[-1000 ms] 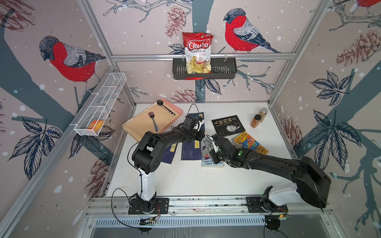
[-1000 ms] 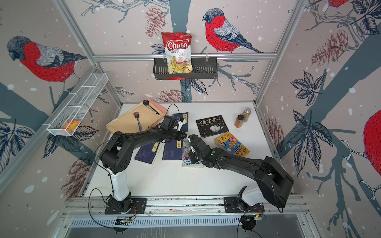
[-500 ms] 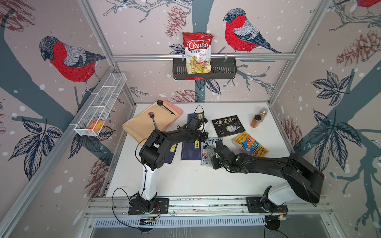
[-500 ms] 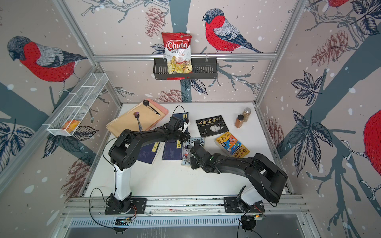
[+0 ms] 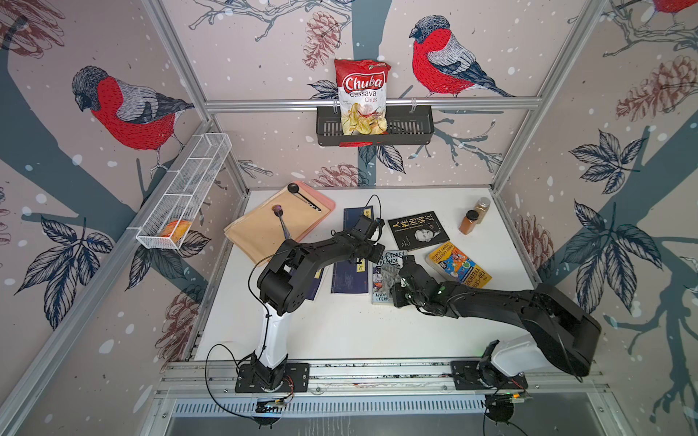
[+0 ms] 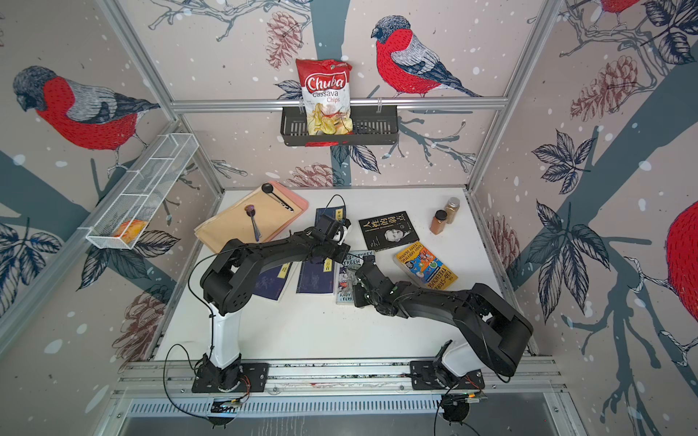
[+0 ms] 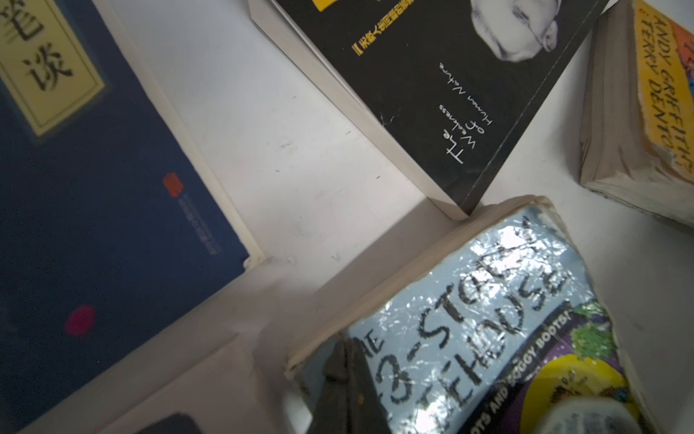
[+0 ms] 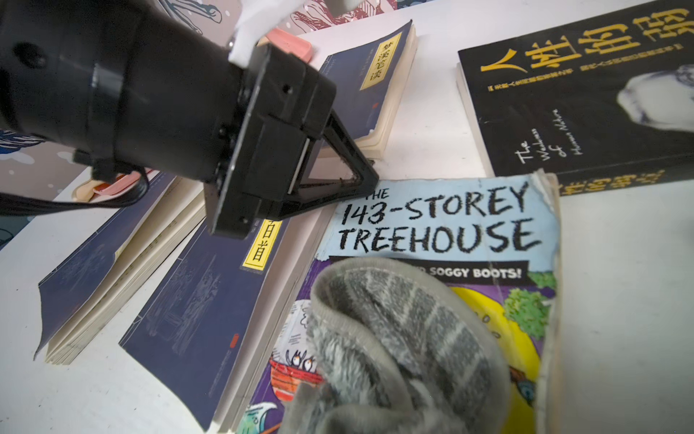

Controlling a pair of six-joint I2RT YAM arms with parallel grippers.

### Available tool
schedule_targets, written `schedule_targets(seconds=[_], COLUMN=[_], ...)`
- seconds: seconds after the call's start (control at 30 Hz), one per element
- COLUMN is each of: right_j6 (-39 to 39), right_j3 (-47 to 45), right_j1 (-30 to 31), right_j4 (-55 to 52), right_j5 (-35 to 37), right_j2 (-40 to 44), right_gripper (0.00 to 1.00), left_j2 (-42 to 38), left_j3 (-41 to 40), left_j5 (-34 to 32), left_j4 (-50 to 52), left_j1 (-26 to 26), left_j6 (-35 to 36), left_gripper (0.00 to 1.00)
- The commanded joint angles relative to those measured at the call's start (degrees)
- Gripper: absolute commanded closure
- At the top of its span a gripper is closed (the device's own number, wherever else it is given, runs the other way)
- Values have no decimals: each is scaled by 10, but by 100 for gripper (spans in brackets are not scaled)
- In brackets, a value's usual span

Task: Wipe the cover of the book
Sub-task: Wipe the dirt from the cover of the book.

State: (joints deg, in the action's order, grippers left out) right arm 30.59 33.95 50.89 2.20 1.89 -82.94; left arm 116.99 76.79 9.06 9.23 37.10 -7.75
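Grey-striped cloth [image 8: 394,338], blue-and-purple book [image 8: 432,225]

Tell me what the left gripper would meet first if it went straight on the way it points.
The 143-Storey Treehouse book: the shut left gripper points at its corner, apparently touching it; depth is unclear.

The white desk [image 5: 340,332] carries a pink tray [image 5: 329,203] at its back left, topped with tan sheets [image 5: 260,230]. Beside the tray lie three dark blue books [image 5: 349,281], two side by side mid-desk and one farther back. Right of them lies a pale blue book [image 5: 379,288], and behind it a black book [image 5: 415,230] whose corner meets the pale blue one's far edge; an orange book [image 5: 459,266] lies askew nearer the right side, with two jars [image 5: 468,222] standing together behind it.
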Motion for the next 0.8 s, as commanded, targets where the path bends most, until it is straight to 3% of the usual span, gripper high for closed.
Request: schedule_targets(seconds=[0.0,0.13,0.53,0.77], right_j6=[13,9,35,67], right_j3=[-6,-7,28,-31], right_j1=[-2,5,36,11], right_j4=[-54,-51,4,-24], right_j5=[20,26,48,74], right_j2=[7,11,-63,25], right_gripper=[95,95,98,98], left_j2=[12,15,23,17], left_j3=[0,0,-5,-13], left_j5=[-32,-35,-38,-40], left_j4=[75,75,81,81], left_j1=[6,8,8,9], left_j6=[9,3,-8,-10], left_gripper=[92,100,100,97])
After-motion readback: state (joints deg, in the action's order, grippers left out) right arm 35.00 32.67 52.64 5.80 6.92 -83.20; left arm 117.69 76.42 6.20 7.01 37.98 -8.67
